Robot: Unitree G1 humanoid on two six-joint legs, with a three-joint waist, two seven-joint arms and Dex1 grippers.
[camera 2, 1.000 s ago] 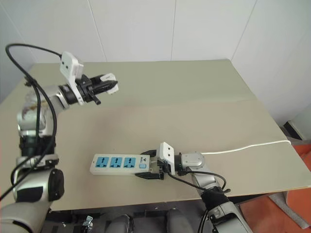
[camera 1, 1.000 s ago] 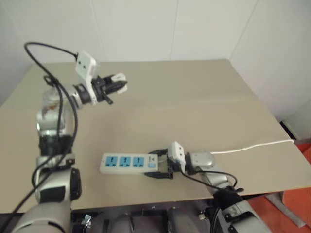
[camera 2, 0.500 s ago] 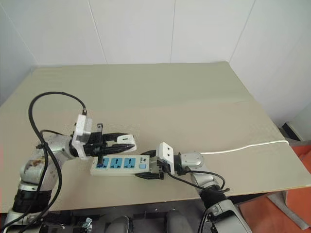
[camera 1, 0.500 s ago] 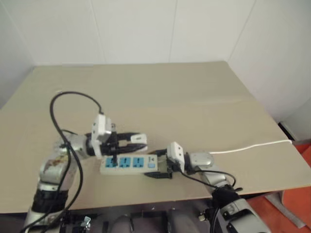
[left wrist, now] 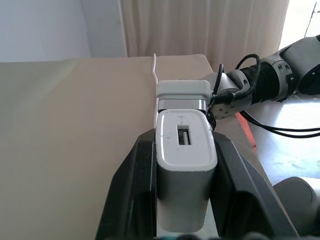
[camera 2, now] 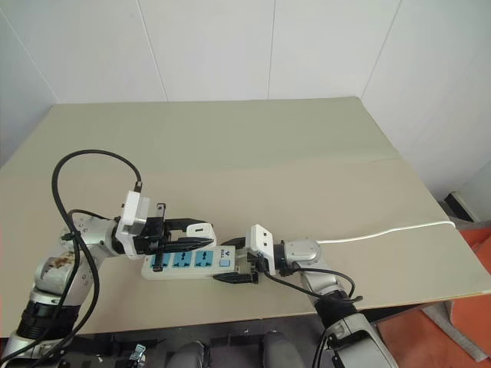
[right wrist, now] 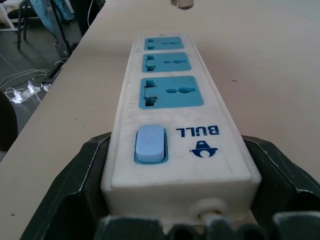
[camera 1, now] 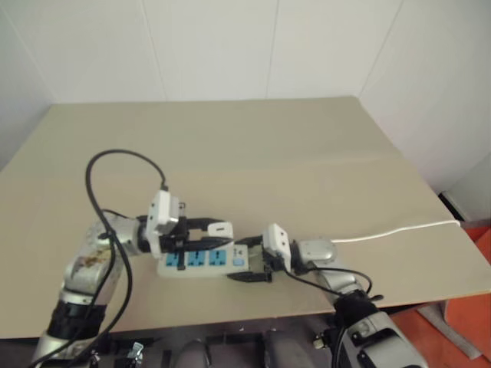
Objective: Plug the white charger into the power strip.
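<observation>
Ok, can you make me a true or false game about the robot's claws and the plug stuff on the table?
1. The left claw holds the charger. True.
2. The charger is already plugged into the strip. False: it hangs just above the strip, with all the sockets bare.
3. The right claw grips the strip at its switch end. True.
4. The strip has four blue sockets. False: it has three, plus a small blue switch.
5. The strip's cord runs off toward the table's right edge. True.
6. The strip stands on its end. False: it lies flat on the table.
</observation>
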